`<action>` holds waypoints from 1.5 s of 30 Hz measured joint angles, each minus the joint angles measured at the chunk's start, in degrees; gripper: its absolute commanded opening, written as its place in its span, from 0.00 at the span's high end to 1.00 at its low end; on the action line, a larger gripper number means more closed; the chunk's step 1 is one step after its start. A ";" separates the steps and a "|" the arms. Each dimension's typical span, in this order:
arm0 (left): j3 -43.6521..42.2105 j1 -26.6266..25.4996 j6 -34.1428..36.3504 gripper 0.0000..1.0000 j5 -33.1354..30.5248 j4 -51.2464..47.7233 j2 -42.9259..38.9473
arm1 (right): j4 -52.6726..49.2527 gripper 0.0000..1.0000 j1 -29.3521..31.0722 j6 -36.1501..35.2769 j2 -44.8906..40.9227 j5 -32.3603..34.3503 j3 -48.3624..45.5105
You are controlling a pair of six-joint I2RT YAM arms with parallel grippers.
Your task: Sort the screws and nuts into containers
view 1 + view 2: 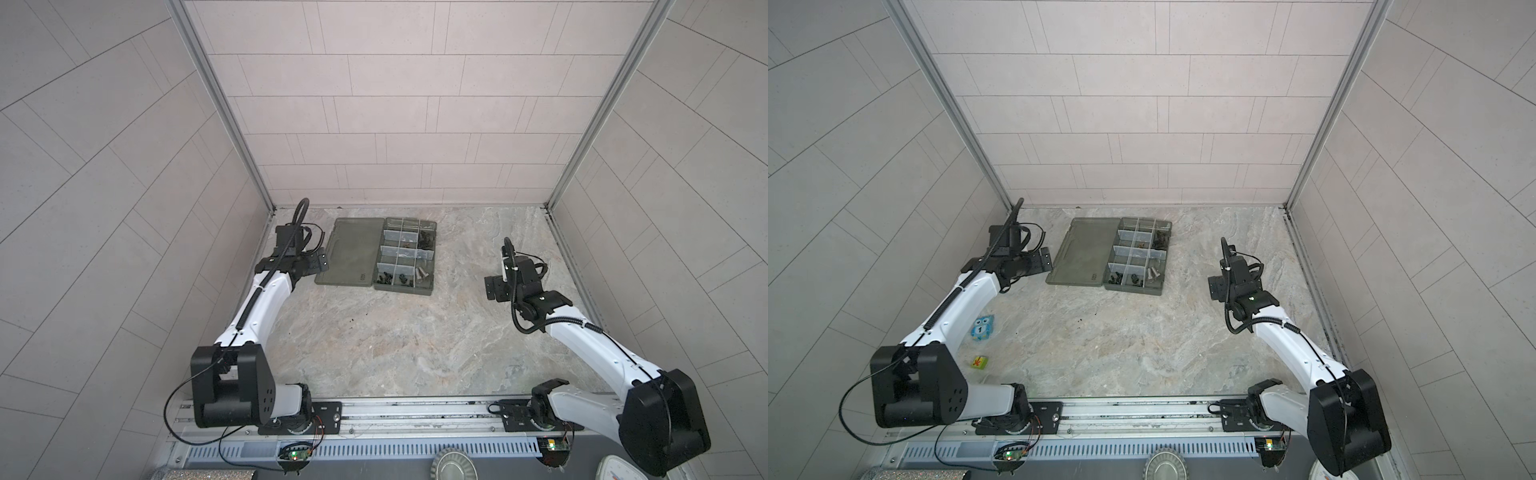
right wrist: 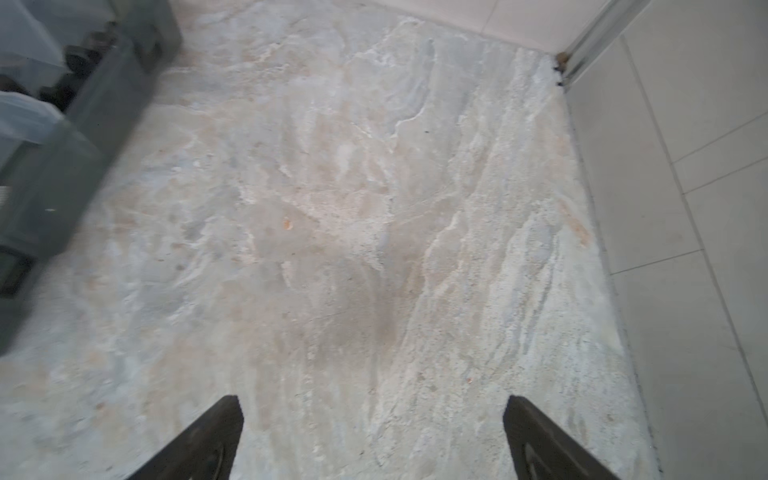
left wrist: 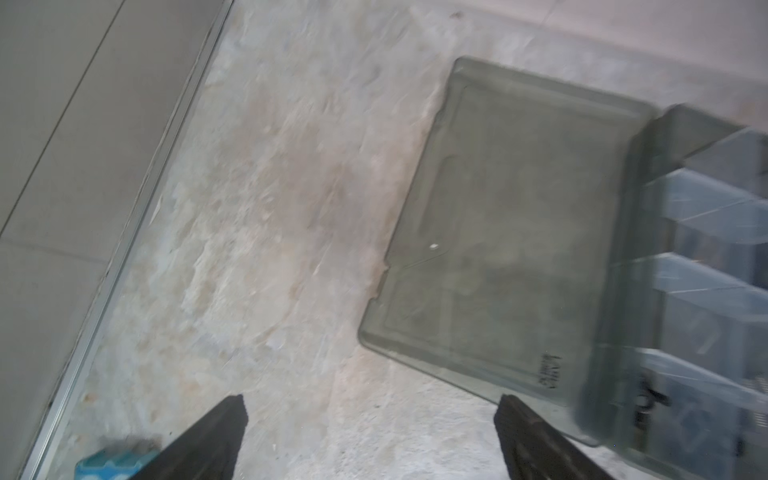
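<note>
— Round fluted metal dish [image 1: 453,465] is lying closest to the lens, off the worktop, in front of the rail [image 1: 415,409]. Where are the parts sitting?

— Everything I can make out is lying inside the compartments [image 1: 405,253] of the organizer box [image 1: 401,291]. Two silver screws [image 1: 420,274] are resting in the near right compartment. Dark pieces [image 1: 392,279] are crowding the rest of that near row, and more of them are sitting in the far right part of the box. They are too small for telling nuts from black screws.

— And the box itself?

— It is sitting near the far edge of the worktop [image 1: 374,340], a little left of the middle, with its lid [image 1: 349,253] lying open and flat on its left side.

— How are the arms doing?

— The left gripper [image 1: 321,261] is hovering just beside the lid's left edge, jaws spread wide, nothing between them. The right gripper [image 1: 490,286] is hanging over bare worktop, well apart from the box and towards the right edge, likewise splayed and empty.

— Anything else lying about?

— In a top view, a blue owl card [image 1: 983,327] and a small green-and-yellow cube [image 1: 980,361] are lying near the left edge, beside the left arm.
</note>
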 measured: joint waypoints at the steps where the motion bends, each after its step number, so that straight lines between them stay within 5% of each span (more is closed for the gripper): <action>1: -1.66 0.04 0.24 0.03 -0.55 1.57 0.02 | 2.47 0.00 -0.28 -0.85 0.59 1.75 -0.92; 9: -10.93 -0.09 1.79 0.04 -5.20 17.53 2.36 | 26.73 0.00 -1.95 -4.48 8.24 10.71 -10.58; 21: -29.64 1.42 2.38 0.01 -6.78 52.37 5.97 | 44.44 0.01 -7.87 -2.82 13.46 9.75 -14.21; 32: -35.50 0.00 5.46 0.00 -4.46 75.30 10.62 | 55.63 0.01 -11.56 -0.42 21.05 1.09 -15.69; 45: -35.10 -1.20 6.91 0.00 -4.85 77.44 12.90 | 61.29 0.01 -11.54 -1.53 24.22 -3.08 -16.96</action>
